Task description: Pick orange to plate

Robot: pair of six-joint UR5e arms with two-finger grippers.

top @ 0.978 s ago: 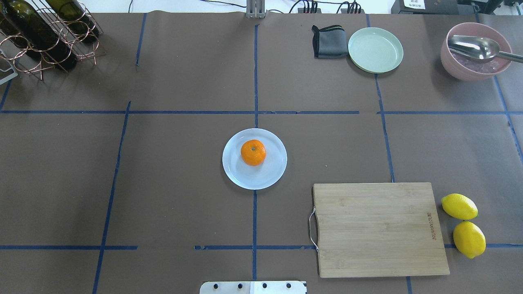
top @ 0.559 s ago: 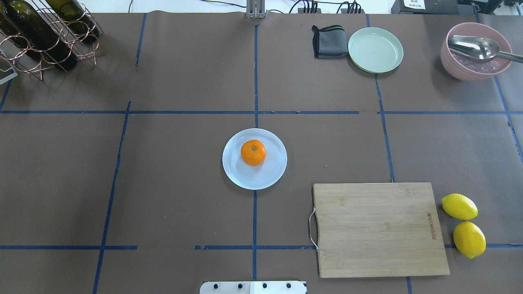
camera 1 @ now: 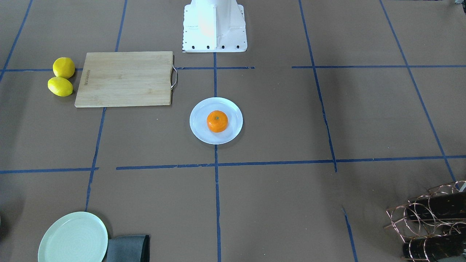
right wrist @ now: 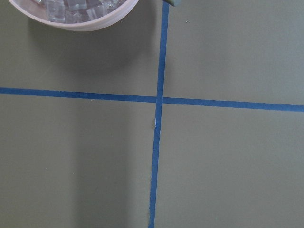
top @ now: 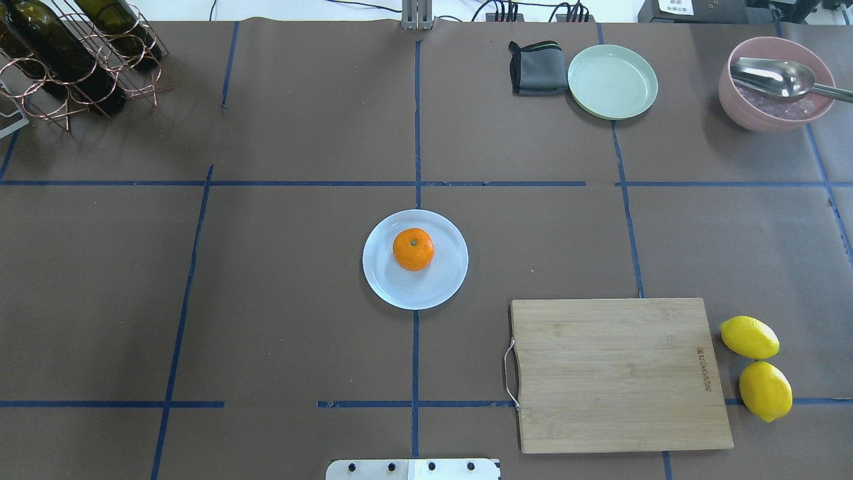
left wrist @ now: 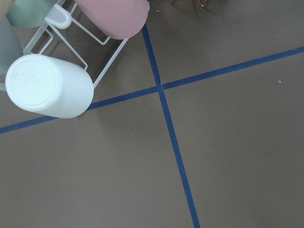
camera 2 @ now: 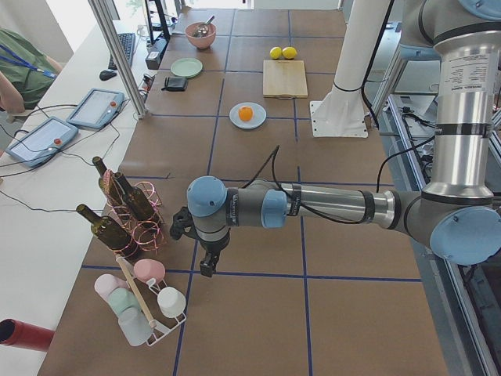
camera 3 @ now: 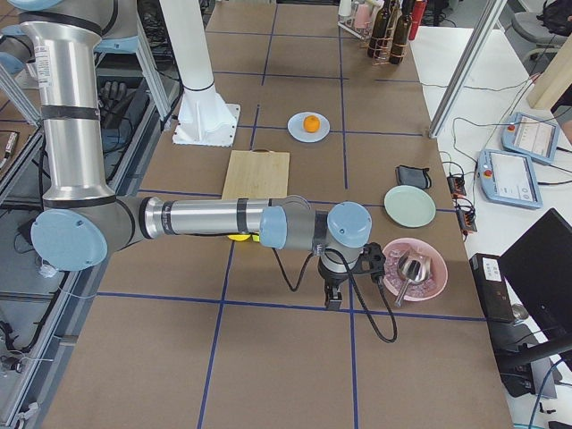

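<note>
Although both arms reach high over the brown paper-covered table [top: 280,280] crossed with blue tape lines, neither gripper shows in the overhead or front-facing view. The left gripper [camera 2: 206,269] points down over a tape crossing, just beside a white wire rack of pastel cups [camera 2: 171,301] and near a copper wire rack of dark wine bottles [camera 2: 125,202]; whether it is released or clenched cannot be told. The right gripper [camera 3: 332,299] also points down by a tape crossing, just beside a pink bowl [camera 3: 436,279] that holds a metal spoon [camera 3: 411,266]; its state cannot be told either. Well apart from both grippers, between them along the table, lies a rectangular bamboo cutting board [top: 616,373] with a metal handle. A round mint-green plate [top: 612,81] sits towards the right gripper's end, just beside a folded grey cloth [top: 533,70]. The round glossy bluish-white plate [top: 433,290] lies at mid-table, well apart from either gripper, and the small bright orange [top: 413,249] rests on it, stem dot up. Two yellow lemons [top: 765,390] lie beside the board, on the right gripper's side.
</note>
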